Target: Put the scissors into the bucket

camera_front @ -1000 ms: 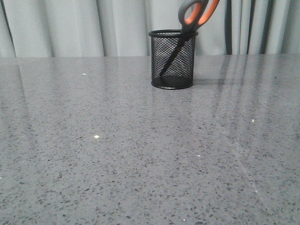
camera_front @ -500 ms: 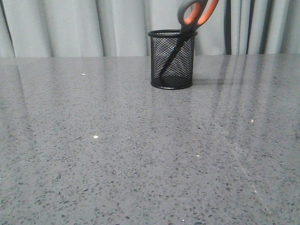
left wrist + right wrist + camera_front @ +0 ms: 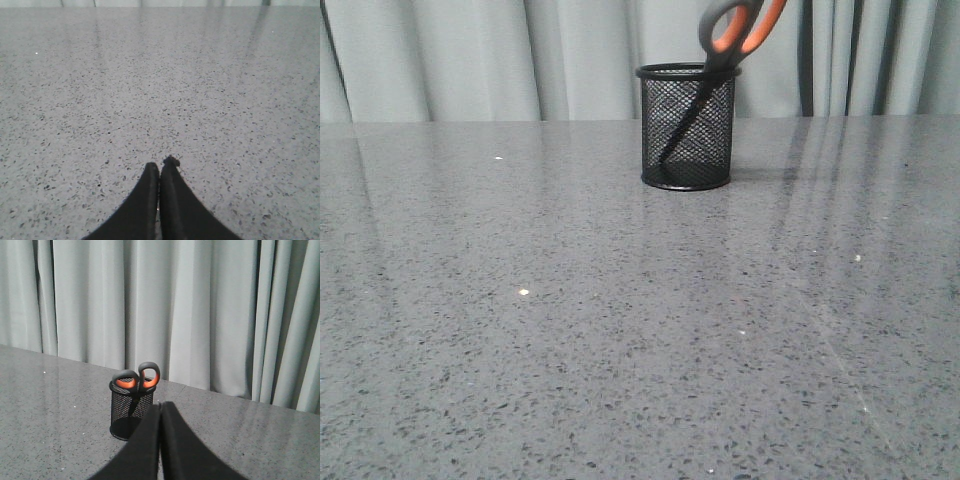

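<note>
- When you check the front view, you find the bucket (image 3: 687, 127) standing upright on the grey speckled table (image 3: 620, 330), toward its far edge, before the pale curtain (image 3: 470, 60).
- Inside it you see the scissors (image 3: 720, 60), blades down. They lean, with the tip near the base on the left and the handles rising past the rim on the right.
- You can note dark grey handle loops lined in orange; the dark blades show through the black mesh. Neither arm appears in this view.
- From the left wrist view, you see the left gripper (image 3: 160, 167) with its black fingers pressed together, nothing between them, over bare tabletop.
- From the right wrist view, you see the right gripper (image 3: 160, 407) likewise closed and empty, its fingers meeting in a thin line.
- Beyond it, apart from the fingers, the bucket (image 3: 131, 407) stands with the scissors' (image 3: 137, 377) two loops side by side above its rim.
</note>
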`<move>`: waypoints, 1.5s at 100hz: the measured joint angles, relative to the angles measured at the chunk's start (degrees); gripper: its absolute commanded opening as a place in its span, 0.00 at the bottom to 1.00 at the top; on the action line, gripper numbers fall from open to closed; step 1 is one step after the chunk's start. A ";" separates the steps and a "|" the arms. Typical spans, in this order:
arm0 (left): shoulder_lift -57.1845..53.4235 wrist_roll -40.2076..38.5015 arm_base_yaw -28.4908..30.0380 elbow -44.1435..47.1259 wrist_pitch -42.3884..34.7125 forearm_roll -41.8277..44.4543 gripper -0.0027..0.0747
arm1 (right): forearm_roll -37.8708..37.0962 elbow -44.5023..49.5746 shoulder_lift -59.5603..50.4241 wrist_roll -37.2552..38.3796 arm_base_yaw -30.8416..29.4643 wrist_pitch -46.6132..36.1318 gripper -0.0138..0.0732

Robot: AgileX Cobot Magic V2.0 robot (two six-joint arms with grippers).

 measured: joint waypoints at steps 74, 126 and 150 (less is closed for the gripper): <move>0.00 0.00 0.00 0.00 0.00 0.00 0.01 | -21.19 17.06 0.00 36.19 -5.66 -18.48 0.11; 0.00 0.00 0.00 0.00 0.00 -0.05 0.01 | -26.71 23.40 -5.42 42.14 -7.80 3.54 0.11; 0.00 0.00 0.00 0.00 0.00 -0.05 0.01 | -26.73 23.40 -5.42 40.23 -7.80 3.54 0.11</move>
